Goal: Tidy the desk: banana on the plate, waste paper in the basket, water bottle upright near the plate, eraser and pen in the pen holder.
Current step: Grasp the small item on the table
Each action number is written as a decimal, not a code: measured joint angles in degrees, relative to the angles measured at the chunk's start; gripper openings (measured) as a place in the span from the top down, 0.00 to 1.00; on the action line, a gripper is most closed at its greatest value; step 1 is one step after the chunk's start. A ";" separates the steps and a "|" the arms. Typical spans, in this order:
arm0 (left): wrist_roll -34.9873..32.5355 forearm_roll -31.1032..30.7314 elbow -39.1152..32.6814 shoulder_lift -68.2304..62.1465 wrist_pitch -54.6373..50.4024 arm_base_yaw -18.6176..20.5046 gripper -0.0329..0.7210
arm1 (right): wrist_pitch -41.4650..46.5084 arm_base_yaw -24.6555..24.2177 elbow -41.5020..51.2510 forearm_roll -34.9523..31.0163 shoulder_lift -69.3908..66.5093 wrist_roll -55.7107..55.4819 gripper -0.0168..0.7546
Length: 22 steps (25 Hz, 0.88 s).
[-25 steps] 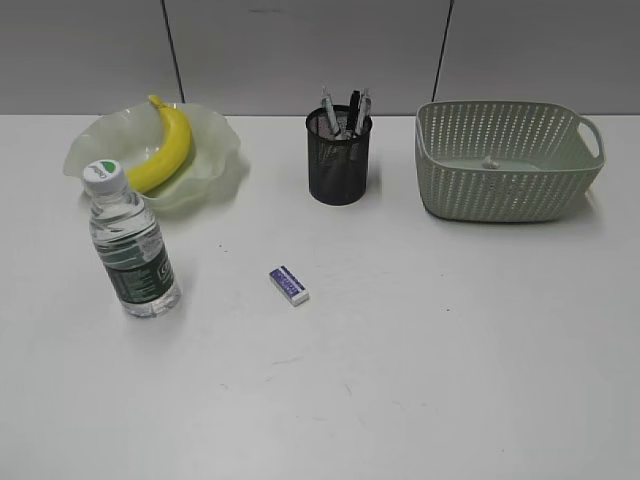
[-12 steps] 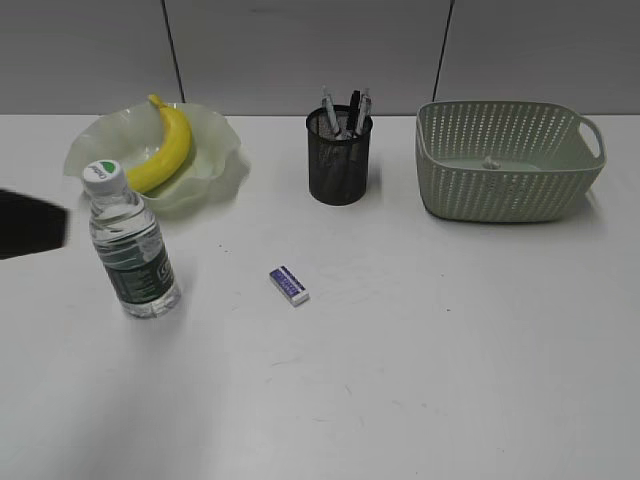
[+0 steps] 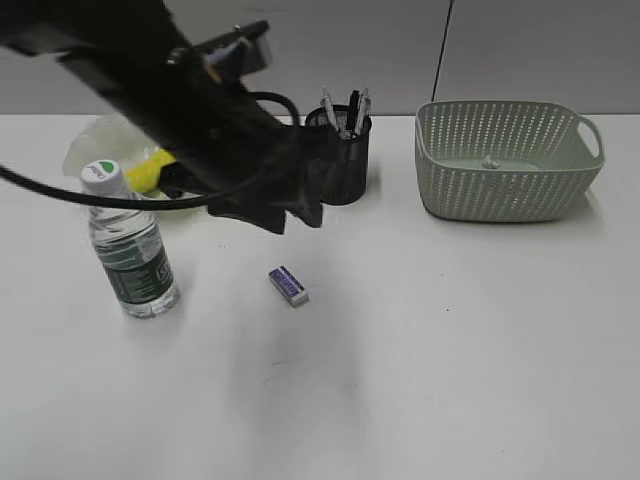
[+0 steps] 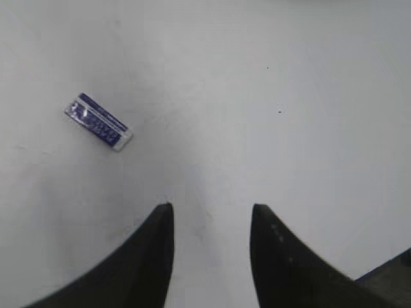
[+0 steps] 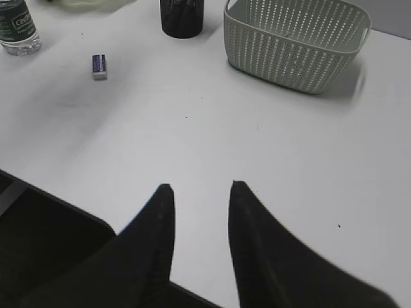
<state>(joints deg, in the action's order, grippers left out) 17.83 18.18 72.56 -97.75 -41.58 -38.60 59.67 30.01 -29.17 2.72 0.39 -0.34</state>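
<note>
A small white and purple eraser [image 3: 288, 285] lies on the white desk [image 3: 450, 350]; the left wrist view shows it [image 4: 99, 122] ahead and left of the jaws. My left gripper [image 3: 295, 218] [image 4: 212, 208] is open and empty, hovering above the desk just behind the eraser. The water bottle [image 3: 130, 250] stands upright at the left. The banana [image 3: 150, 170] and the plate [image 3: 85, 140] are mostly hidden behind my left arm. The pen holder [image 3: 345, 160] holds pens [image 3: 345, 105]. The basket [image 3: 510, 160] holds the waste paper [image 3: 490, 162]. My right gripper [image 5: 201, 186] is open, empty, outside the exterior view.
My left arm crosses from the upper left to the middle of the exterior view. The right wrist view shows the eraser [image 5: 99, 66], the bottle [image 5: 18, 29], the pen holder [image 5: 182, 16], the basket [image 5: 295, 42] and the desk's near edge at lower left.
My left arm has swung in from the left edge, over the plate and bottle, to above the desk just behind the eraser. The objects have not moved.
</note>
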 joint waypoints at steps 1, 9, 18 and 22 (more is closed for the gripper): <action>2.43 -0.06 2.98 -3.37 -1.55 -0.14 0.56 | 0.00 0.06 0.00 0.00 0.00 0.00 0.66; 20.76 -7.68 20.84 -21.99 -13.25 -0.14 0.37 | 0.00 0.06 0.00 0.00 0.00 0.00 0.66; 28.03 -11.22 32.60 -33.95 -26.48 1.88 0.35 | 0.00 0.06 0.00 0.00 0.00 0.34 0.66; 28.73 -11.20 33.11 -35.81 -26.12 3.10 0.35 | 0.00 0.06 0.00 0.00 0.00 0.34 0.66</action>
<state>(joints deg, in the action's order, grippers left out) 46.56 6.98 105.67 -133.57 -67.70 -35.50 59.67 30.06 -29.17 2.72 0.39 0.00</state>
